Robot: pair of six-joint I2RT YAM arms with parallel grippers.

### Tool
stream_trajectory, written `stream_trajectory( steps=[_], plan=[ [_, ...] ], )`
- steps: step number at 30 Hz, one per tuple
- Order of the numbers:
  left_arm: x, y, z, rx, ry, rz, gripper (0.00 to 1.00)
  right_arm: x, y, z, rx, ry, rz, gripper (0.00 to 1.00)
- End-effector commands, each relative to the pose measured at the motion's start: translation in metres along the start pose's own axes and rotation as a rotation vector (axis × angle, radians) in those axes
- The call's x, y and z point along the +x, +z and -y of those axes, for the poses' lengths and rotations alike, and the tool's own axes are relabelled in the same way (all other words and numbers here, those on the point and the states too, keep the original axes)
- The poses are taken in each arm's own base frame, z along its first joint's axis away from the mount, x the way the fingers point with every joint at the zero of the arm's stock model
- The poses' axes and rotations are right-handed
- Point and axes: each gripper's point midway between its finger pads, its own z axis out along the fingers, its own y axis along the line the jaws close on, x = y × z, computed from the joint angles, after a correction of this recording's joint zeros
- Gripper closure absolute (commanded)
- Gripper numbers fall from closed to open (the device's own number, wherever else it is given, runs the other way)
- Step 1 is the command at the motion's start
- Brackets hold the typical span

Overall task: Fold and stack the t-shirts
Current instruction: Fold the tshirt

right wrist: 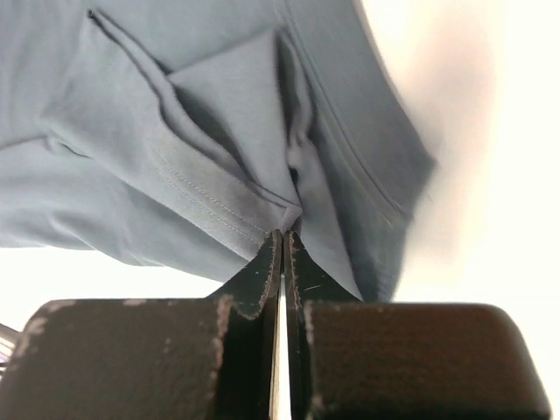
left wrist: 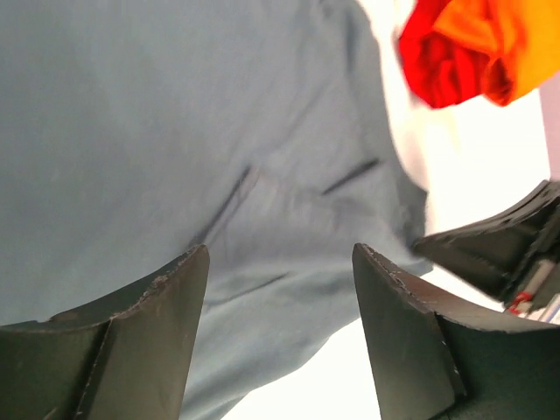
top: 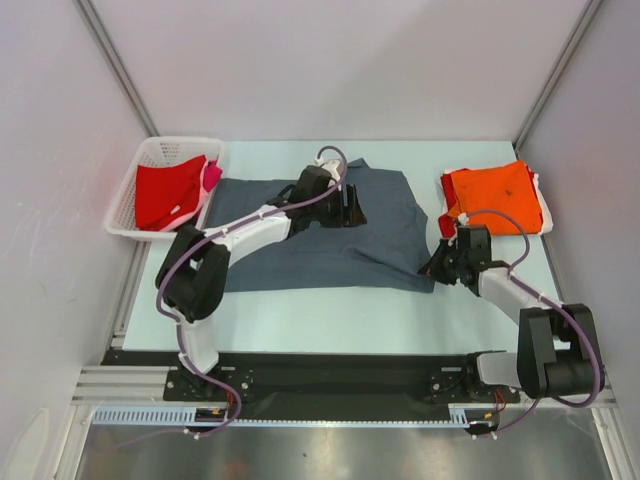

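A dark slate-grey t-shirt lies spread across the middle of the table. My left gripper hovers over its upper middle. In the left wrist view that gripper is open, with mostly grey cloth below and nothing between the fingers. My right gripper is at the shirt's near right corner. In the right wrist view it is shut, and the grey cloth bunches into its tips. A folded orange t-shirt lies at the back right on a red one.
A white lattice basket stands at the back left, with a red shirt and a pink one in it. Grey walls close in the table on three sides. The right arm's gripper shows at the right edge of the left wrist view.
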Motion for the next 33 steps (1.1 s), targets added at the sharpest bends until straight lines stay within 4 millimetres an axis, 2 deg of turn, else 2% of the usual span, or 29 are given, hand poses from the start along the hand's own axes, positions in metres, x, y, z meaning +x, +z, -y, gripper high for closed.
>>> stream_trajectory(
  steps=[1,4,5,6,10,15,22,26,33],
  plan=[
    [-0.007,0.002,0.014,0.042,0.067,-0.018,0.27,-0.004,-0.006,0.005,0.03,0.007,0.059,1.0],
    [0.001,0.01,0.018,0.052,0.092,-0.049,0.27,-0.004,-0.006,0.005,0.024,0.004,0.067,1.0],
    [-0.003,0.011,0.022,0.056,0.101,-0.044,0.27,-0.004,-0.006,0.005,0.027,0.004,0.07,1.0],
    [0.005,0.014,0.022,0.049,0.118,-0.068,0.28,-0.002,-0.005,0.006,0.03,0.002,0.068,1.0],
    [0.017,0.028,0.011,-0.06,0.147,-0.139,0.29,0.001,-0.003,0.003,0.022,-0.011,0.062,1.0],
    [0.028,0.039,0.009,-0.076,0.158,-0.17,0.33,0.001,-0.003,0.004,0.024,-0.018,0.068,1.0],
    [0.031,0.054,0.009,-0.107,0.192,-0.186,0.37,0.001,-0.004,0.003,0.022,-0.021,0.069,1.0],
    [0.034,0.064,0.007,-0.113,0.197,-0.198,0.46,0.002,-0.003,0.003,0.021,-0.02,0.067,1.0],
    [0.044,0.083,0.003,-0.119,0.202,-0.232,0.48,0.001,-0.004,0.004,0.024,-0.019,0.071,1.0]
  ],
)
